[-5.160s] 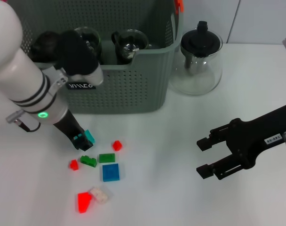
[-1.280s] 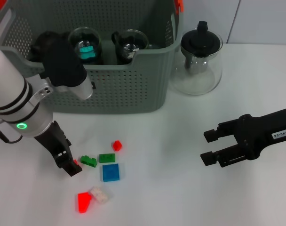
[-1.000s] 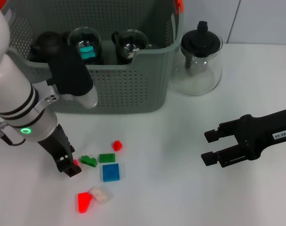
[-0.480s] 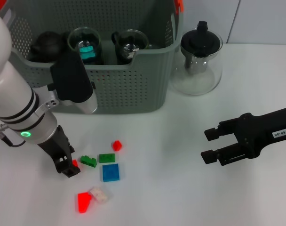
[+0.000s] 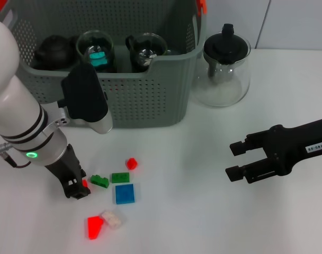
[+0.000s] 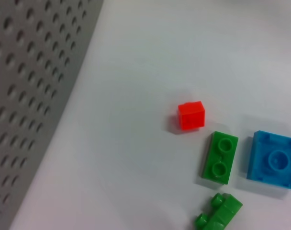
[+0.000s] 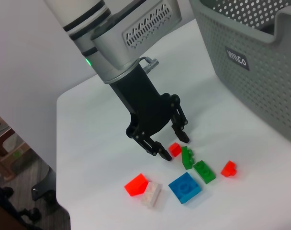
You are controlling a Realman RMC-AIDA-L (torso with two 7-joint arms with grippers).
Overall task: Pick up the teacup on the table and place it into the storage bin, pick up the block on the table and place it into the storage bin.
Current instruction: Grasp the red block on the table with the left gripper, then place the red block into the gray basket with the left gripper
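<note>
The left gripper (image 5: 79,189) is standing low over the table (image 5: 193,211), its fingers apart, and a small red block (image 7: 174,149) is lying between the fingertips. Just beside it are lying a dark green block (image 5: 99,181), a green flat block (image 5: 120,177) and a blue square block (image 5: 124,193). Another red block (image 5: 131,163) is sitting near them, closer to the storage bin (image 5: 145,95). Inside the bin, glass teacups (image 5: 95,47) are standing. The right gripper (image 5: 236,160) is hanging open above the table, well apart from the blocks.
</note>
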